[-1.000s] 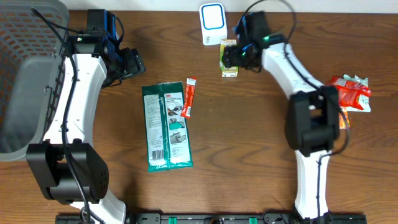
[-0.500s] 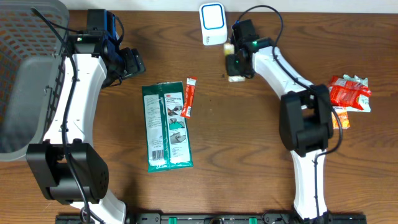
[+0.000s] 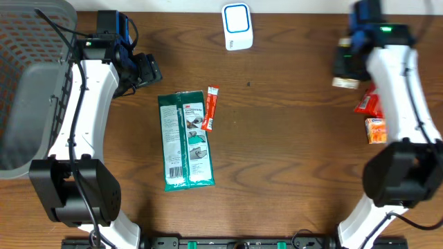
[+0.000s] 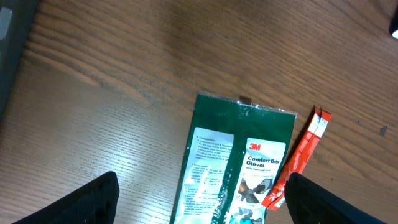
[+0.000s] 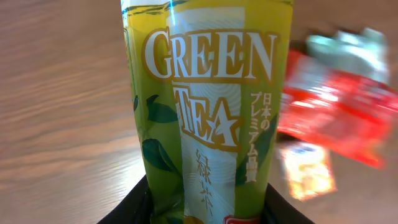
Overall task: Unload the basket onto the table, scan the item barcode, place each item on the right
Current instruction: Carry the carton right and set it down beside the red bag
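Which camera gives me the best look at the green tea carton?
The right wrist view: the green tea carton fills the frame and its label is sharp and readable. Overhead shows only a small pale sliver of it, too small to read. The left wrist view does not show it.

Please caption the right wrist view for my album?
A green tea carton held in the right fingers over the table, red packets blurred behind.

Green-yellow tea pkt (image 5: 208, 118) upright in right claw (image 5: 205, 211), label twd cam
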{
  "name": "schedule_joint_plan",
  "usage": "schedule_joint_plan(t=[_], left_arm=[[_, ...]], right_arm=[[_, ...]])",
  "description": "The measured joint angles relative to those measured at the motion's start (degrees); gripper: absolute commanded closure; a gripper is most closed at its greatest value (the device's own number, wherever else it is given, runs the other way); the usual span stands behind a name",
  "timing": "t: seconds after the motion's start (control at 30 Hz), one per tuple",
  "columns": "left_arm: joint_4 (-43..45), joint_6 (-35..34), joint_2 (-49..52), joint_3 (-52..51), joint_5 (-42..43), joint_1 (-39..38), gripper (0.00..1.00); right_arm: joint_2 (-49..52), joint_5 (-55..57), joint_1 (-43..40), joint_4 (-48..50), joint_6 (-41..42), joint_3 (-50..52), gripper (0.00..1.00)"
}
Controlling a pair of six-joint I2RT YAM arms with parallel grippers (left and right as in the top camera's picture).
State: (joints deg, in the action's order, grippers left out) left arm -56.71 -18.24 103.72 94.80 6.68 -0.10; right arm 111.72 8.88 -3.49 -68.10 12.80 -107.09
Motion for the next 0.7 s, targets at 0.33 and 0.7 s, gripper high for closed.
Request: schedule_joint_plan(t=[0.33, 0.7], left_arm=[[0.0, 0.0, 0.0, 0.0, 0.0, 0.0, 0.14], [0.0, 0.0, 0.0, 0.0, 0.0, 0.0, 0.14]], right_arm=[[1.6, 0.6, -14.1, 9.0, -0.3, 14.8, 0.18], [1.8, -2.0, -19.3, 9.9, -1.6, 18.4, 0.11]])
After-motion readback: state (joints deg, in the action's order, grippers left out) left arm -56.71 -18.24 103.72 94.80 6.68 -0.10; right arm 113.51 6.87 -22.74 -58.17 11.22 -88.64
